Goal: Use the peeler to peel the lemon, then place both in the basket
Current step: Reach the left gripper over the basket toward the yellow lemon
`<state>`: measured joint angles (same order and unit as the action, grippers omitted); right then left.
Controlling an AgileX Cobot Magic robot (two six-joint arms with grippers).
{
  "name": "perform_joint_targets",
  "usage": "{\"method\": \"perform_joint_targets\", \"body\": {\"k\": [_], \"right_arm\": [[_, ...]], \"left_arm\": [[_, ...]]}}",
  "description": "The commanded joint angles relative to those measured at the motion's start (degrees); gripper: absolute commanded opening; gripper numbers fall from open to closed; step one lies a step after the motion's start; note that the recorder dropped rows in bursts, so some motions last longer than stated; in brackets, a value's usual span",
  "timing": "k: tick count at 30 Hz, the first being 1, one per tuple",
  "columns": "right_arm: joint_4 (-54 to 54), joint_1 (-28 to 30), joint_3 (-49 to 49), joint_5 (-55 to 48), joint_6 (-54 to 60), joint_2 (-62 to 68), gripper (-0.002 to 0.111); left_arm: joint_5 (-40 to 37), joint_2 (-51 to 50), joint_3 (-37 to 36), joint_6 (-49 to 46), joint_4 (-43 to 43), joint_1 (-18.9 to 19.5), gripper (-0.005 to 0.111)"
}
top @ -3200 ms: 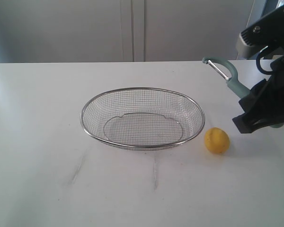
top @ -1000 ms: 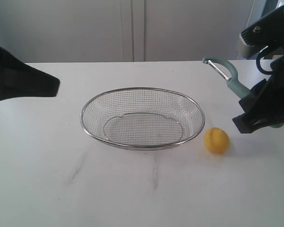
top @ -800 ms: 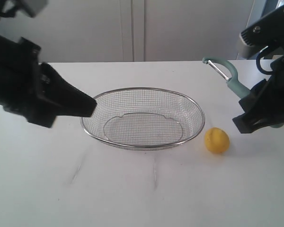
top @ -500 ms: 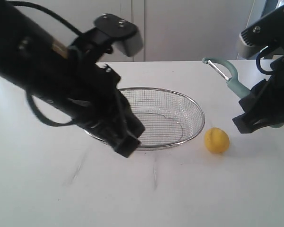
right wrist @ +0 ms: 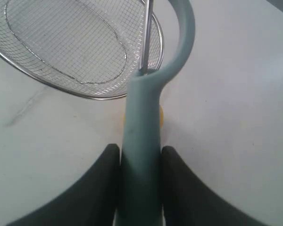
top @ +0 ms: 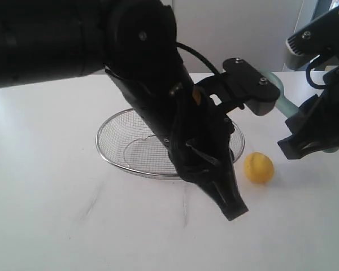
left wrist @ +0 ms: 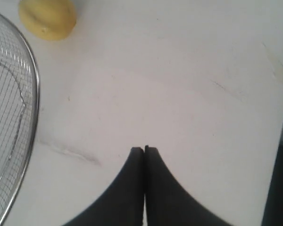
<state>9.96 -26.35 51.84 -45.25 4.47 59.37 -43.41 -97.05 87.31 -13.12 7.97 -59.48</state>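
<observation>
The yellow lemon (top: 259,167) lies on the white table just right of the wire mesh basket (top: 110,121). My left arm reaches over the basket and hides much of it. The left gripper (top: 231,212) is shut and empty, pointing down at the table in front of the lemon and to its left. In the left wrist view the left gripper (left wrist: 144,149) hangs over bare table, apart from the lemon (left wrist: 47,19) and the basket rim (left wrist: 35,94). My right gripper (top: 298,127) is shut on the handle of the teal peeler (top: 283,105), held in the air to the right of the lemon. In the right wrist view the right gripper (right wrist: 140,150) clamps the peeler (right wrist: 141,141), with the basket (right wrist: 61,37) beyond it.
The white table (top: 73,226) runs wide to the left and front. A pale wall with cabinet seams stands behind it. My left arm's bulky black links (top: 147,68) fill the space above the basket.
My left arm has swung in from the far left across the basket, ending with its shut gripper high over the table in front of the lemon. The right arm and peeler have stayed put.
</observation>
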Motion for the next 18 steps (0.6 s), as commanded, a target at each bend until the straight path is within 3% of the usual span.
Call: {"method": "perform_joint_targets", "body": {"k": [1,8,18], "right_arm": [[0.2,0.1,0.0,0.7,-0.2,-0.5,0.0],[0.2,0.1,0.0,0.7,-0.2,-0.5,0.0],[0.6,0.1,0.0,0.4,-0.2,-0.5,0.0]], "left_arm": [[3.5,-1.4,0.7,-3.4,0.7,-0.6,0.0],[11.8,-1.9,0.7,-5.7,0.9,-0.6,0.0],[12.2,-2.6,0.7,-9.9,0.9,-0.6,0.0]]}}
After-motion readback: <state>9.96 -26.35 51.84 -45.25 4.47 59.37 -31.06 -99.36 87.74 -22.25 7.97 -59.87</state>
